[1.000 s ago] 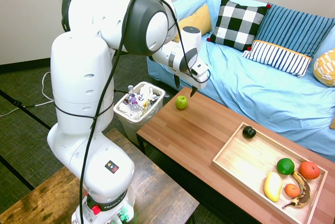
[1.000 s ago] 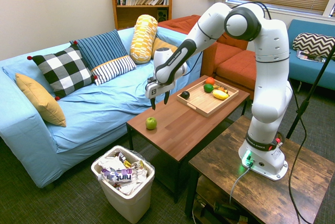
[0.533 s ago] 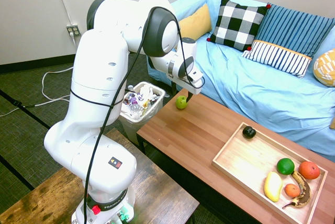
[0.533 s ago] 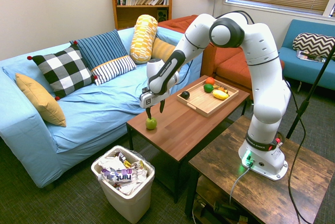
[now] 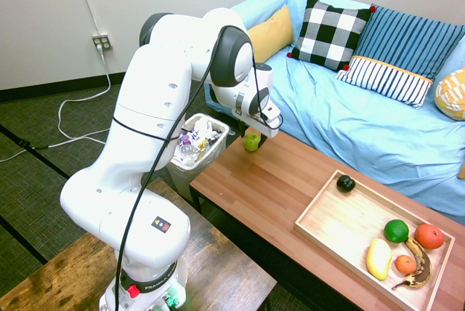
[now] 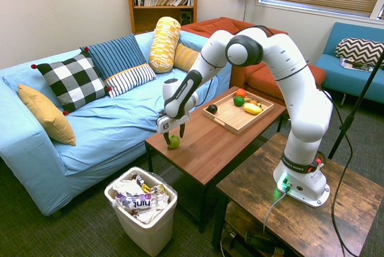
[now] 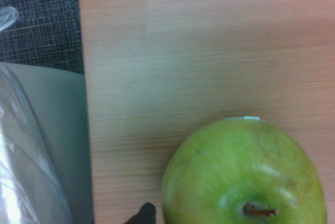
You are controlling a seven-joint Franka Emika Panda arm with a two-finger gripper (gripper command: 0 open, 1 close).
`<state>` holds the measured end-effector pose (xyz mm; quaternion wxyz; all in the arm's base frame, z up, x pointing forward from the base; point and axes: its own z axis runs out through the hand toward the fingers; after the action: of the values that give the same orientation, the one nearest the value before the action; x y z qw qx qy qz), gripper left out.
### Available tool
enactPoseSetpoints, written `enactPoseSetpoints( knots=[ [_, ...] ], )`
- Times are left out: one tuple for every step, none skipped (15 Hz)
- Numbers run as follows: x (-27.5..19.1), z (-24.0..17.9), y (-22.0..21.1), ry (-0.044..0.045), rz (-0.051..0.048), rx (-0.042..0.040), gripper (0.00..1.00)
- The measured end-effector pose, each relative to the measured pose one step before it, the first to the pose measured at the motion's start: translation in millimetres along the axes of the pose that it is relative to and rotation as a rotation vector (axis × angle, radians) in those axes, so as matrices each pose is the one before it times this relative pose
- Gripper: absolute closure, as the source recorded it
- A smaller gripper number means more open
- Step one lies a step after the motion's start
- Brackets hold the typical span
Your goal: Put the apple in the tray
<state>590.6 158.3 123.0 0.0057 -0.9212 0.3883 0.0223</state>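
Observation:
The light yellow-green apple (image 5: pixel 251 143) (image 6: pixel 174 143) sits near the corner of the brown coffee table closest to the waste bin. It fills the lower part of the wrist view, apple (image 7: pixel 243 177), stem facing the camera. My gripper (image 5: pixel 253 136) (image 6: pixel 174 136) has come down over it and is open, one finger on each side of the fruit, with no squeeze visible. The light-wood tray (image 5: pixel 341 220) (image 6: pixel 230 119) lies at the table's other end, well away from the gripper.
The tray holds a dark fruit (image 5: pixel 346 183), a green lime (image 5: pixel 396 230), orange fruits (image 5: pixel 429 235), a yellow fruit (image 5: pixel 378 258) and a brown banana. A white waste bin (image 5: pixel 192 144) (image 6: pixel 141 206) stands just off the table corner by the apple. A blue sofa (image 5: pixel 363 122) runs along the far side.
The arm swung over and lowered, bringing the open gripper from above and beside the apple down around it. The apple has stayed in place.

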Motion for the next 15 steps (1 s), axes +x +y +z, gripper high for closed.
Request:
enactPoseSetpoints(
  knots=[
    [0.68, 2.49, -1.82, -0.00338, 0.00463, 0.00108, 1.0],
    [0.61, 1.87, -1.74, -0.00122, 0.00157, 0.00094, 1.0],
    [1.35, 1.14, -1.96, -0.00038, 0.00099, 0.00033, 1.0],
    [1.42, 1.39, -1.2, -0.00079, 0.00162, -0.00119, 1.0],
    [0.26, 1.97, -0.17, -0.00662, 0.00403, -0.00589, 1.0],
    [-0.04, 1.14, -0.68, -0.00806, 0.00513, -0.00429, 1.0],
    [-0.33, -0.25, -1.0, -0.00231, 0.00241, 0.00263, 1.0],
    [0.54, -1.51, -1.47, 0.0003, 0.00093, 0.00385, 1.0],
    [1.1, -1.9, -1.61, 0.00099, 0.00071, 0.00341, 1.0],
    [2.23, -2.46, -0.84, 0.00344, 0.0014, 0.00339, 1.0],
    [3.55, -4.02, 0.8, 0.0054, 0.00312, 0.00401, 1.0],
    [5.65, -7.68, 1.64, 0.0062, 0.00682, 0.00722, 1.0],
    [8.91, -12.88, 2.64, 0.00829, 0.01492, 0.0132, 1.0],
    [11.73, -16.54, 4.87, 0.01368, 0.01715, 0.01699, 1.0],
    [14.82, -17.89, 7.75, 0.01757, 0.02101, 0.01358, 1.0]
  ],
)
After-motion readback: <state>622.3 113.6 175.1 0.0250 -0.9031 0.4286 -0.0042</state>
